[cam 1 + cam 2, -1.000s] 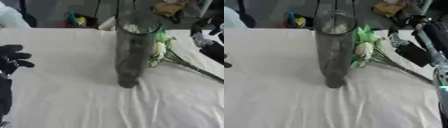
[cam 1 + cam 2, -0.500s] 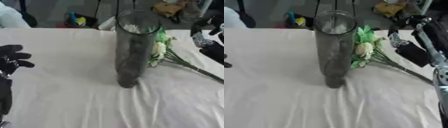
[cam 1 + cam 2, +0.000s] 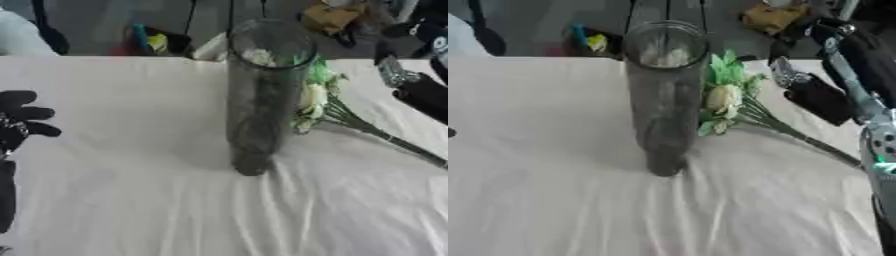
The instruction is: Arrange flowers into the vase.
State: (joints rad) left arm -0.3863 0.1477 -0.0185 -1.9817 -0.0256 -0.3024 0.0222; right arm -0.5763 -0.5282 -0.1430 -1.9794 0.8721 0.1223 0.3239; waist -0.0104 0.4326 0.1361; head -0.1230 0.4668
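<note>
Two hands show for us at this moment, so let's go left to right. Our left hand [image 3: 19, 122] sits at the left edge of the left eye view, well above the white tablecloth [image 3: 131, 200], fingers spread and relaxed, holding nothing. It's well apart from everything else on the table.

Middle of the table we've got the vase [image 3: 664, 95], a tall smoky-grey glass cylinder standing upright on the cloth. We can't see any stems inside it. The cloth bunches into wrinkles around its base and fans out toward us.

Just to the right of the vase lie the flowers [image 3: 724, 98], flat on the table: a cream-white bloom with bright green leaves, heads right beside the glass, maybe touching it, we can't really tell. The long green stems [image 3: 815, 145] run away from the vase toward the right edge of the table.

Further right, our right hand [image 3: 820, 97] hangs above the far right part of the table, past the blooms and above the stems. It's a dark shape with a silvery bit at the top, and we can't tell if the fingers are curled or straight. It isn't touching the flowers.

Beyond the far edge there's blurry floor clutter, something yellow.
</note>
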